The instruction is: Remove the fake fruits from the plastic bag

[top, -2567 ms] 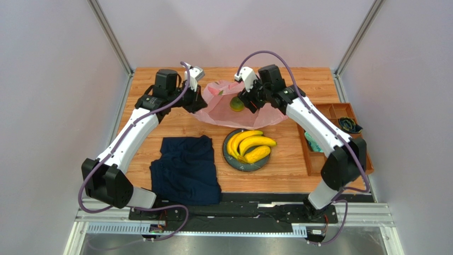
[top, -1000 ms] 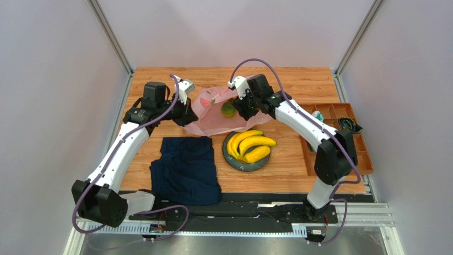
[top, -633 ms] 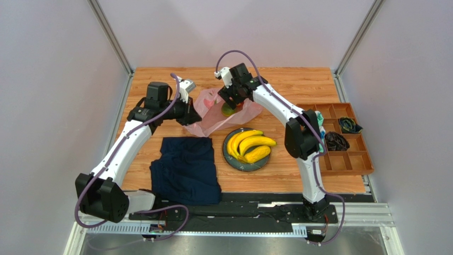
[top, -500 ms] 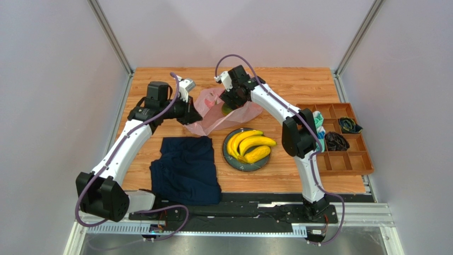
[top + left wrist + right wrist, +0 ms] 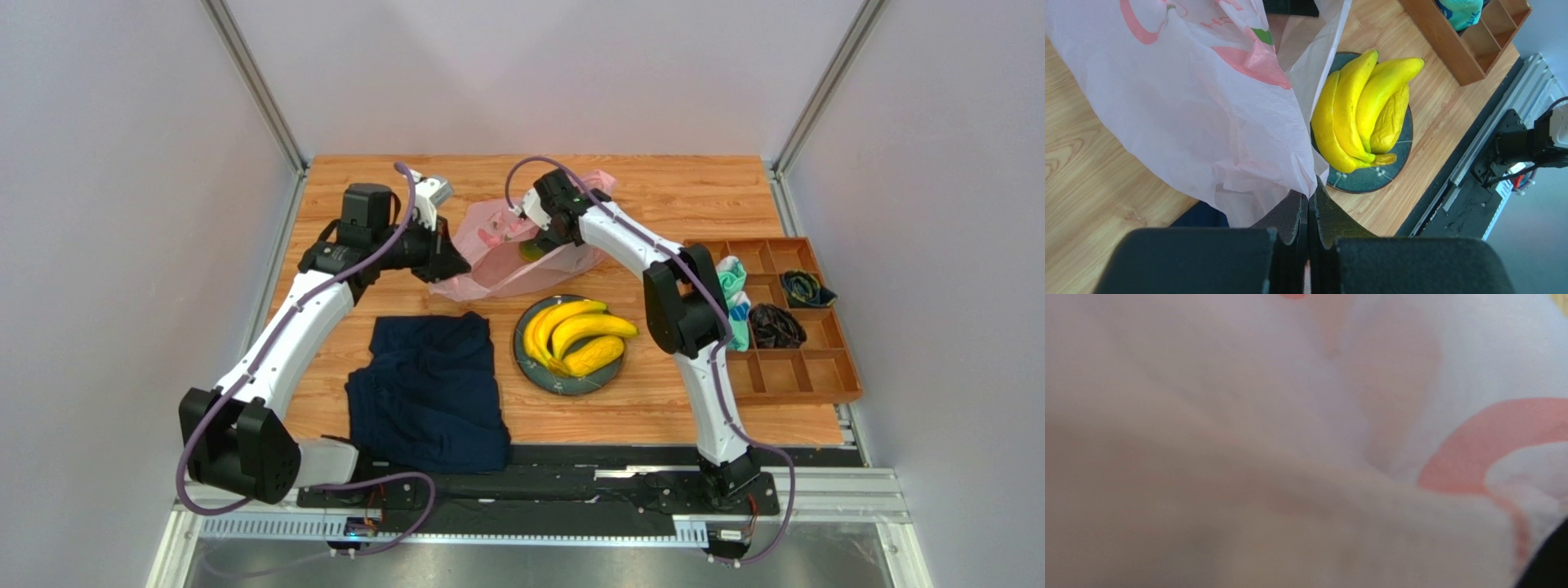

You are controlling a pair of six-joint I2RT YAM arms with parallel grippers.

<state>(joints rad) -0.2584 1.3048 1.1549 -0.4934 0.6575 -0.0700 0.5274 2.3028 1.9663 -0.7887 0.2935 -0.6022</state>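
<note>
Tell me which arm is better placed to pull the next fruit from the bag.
Right. The right pincer reaches into the pink bag beside the greenish fruit; the left pincer is shut on the bag's edge.

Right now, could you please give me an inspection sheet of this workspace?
Surface: wooden table, no spills seen.
Job's things: plastic bag bunched up behind the plate; yellow fake fruits on the dark plate; a greenish shape shows inside the bag.
Clutter: navy cloth; compartment tray holding small items.
Claws: left claw shut on the bag's edge; right claw reaches into the bag, jaws hidden.
Cables: purple cables along both arms, no snag seen.
Surroundings: pale walls; nothing else seen.
</note>
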